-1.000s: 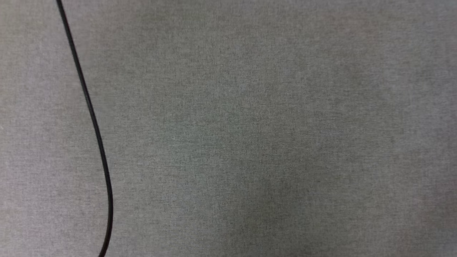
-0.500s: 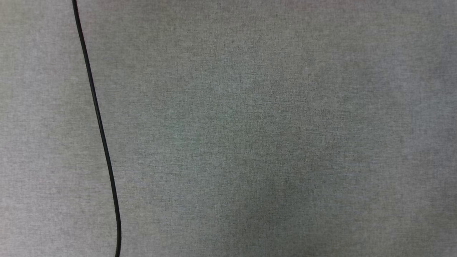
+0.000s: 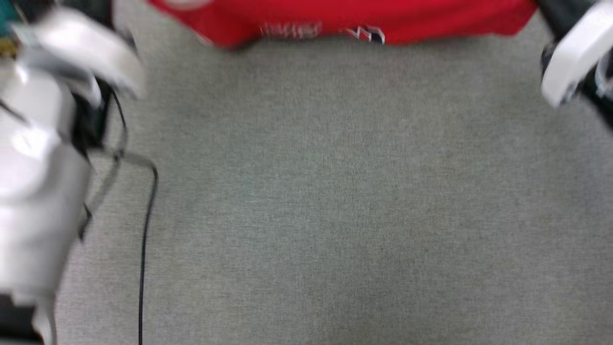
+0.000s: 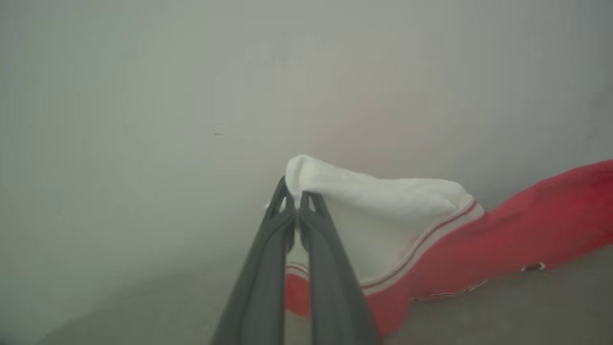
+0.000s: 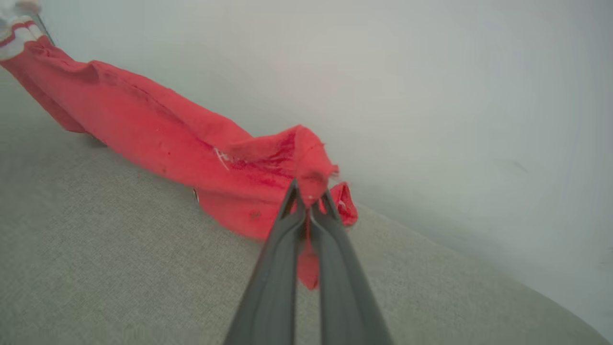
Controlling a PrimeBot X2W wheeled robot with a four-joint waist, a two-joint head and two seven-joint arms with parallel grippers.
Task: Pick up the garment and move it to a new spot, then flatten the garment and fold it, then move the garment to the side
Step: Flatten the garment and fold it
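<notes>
Red garment (image 3: 345, 19), white sleeve (image 4: 383, 211) with red-striped trim. Stretched long, sagging between two raised ends; lower edge trailing on grey surface (image 3: 335, 191). Lettering blurred, unreadable.

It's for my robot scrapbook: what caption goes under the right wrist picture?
The right gripper pinches a red corner of the garment, which stretches away over a grey fabric surface.

The garment (image 5: 158, 129) is soft, matt cloth. The tabletop (image 3: 335, 191) wears coarse grey woven fabric. The left claw (image 4: 297, 192) looks smooth and matt, perhaps plastic.
</notes>
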